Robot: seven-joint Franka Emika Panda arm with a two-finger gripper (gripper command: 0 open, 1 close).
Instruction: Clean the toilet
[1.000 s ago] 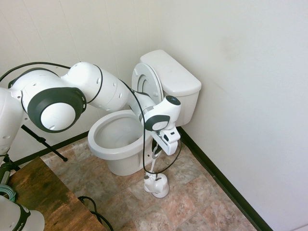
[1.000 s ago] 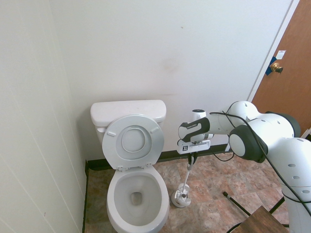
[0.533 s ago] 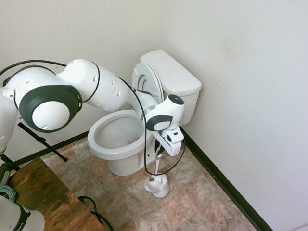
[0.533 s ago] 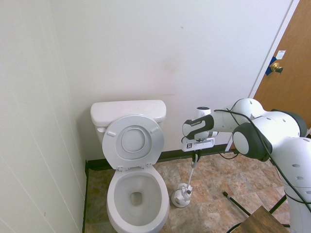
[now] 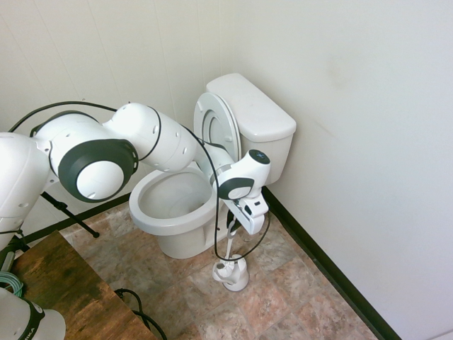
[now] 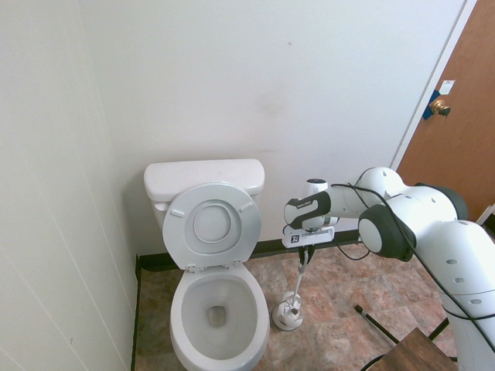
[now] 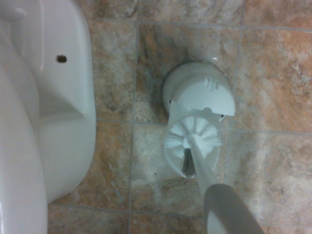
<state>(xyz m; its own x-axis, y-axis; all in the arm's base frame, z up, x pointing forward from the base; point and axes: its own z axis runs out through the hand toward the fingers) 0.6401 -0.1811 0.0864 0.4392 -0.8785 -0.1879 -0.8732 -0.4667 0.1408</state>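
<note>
The toilet stands against the back wall with its seat and lid raised, and its bowl is empty. Its base shows in the wrist view. Beside it on the tiled floor sits a small white brush holder. A white toilet brush stands tilted, its bristle head at the holder's opening. My gripper hangs above the holder, right of the bowl in the second exterior view, shut on the top of the brush handle.
A wall with a dark baseboard runs close behind the holder. A wooden table corner sits in front of the toilet. A brown door is at the far right.
The gripper drifted slightly up and away from the toilet with the brush handle, then came back down toward it. The brush head stays at the holder.
</note>
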